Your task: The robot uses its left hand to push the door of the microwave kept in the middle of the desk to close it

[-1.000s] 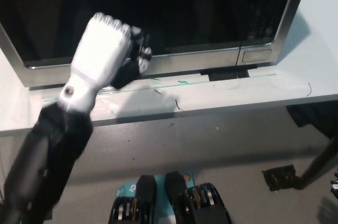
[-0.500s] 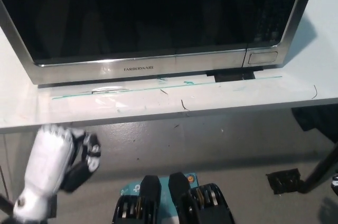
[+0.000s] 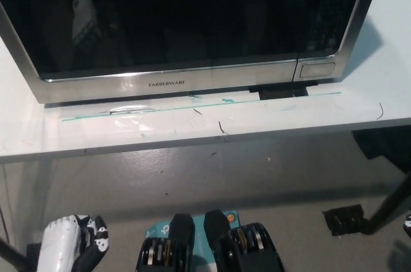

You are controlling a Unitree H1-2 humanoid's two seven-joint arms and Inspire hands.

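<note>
Moved: your left hand (image 3: 64,249) has dropped from the door to the frame's lower left | Hand: its fingers look loosely curled, holding nothing; you cannot tell open from closed | Microwave (image 3: 186,25): on the desk (image 3: 359,105), door (image 3: 160,18) flush shut, well above and apart from the hand | Right hand: just in view at the far right edge

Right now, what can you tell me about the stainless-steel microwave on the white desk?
The stainless-steel microwave fills the upper part of the head view, its top and left edge cut off. Its wide dark glass door looks closed, flush with the brushed metal frame, which carries small lettering low at centre. A dark control panel and a metal button sit at the right end. It rests on the white desk, behind a green line. Nothing touches it; the white left hand is down at the lower left.
</note>
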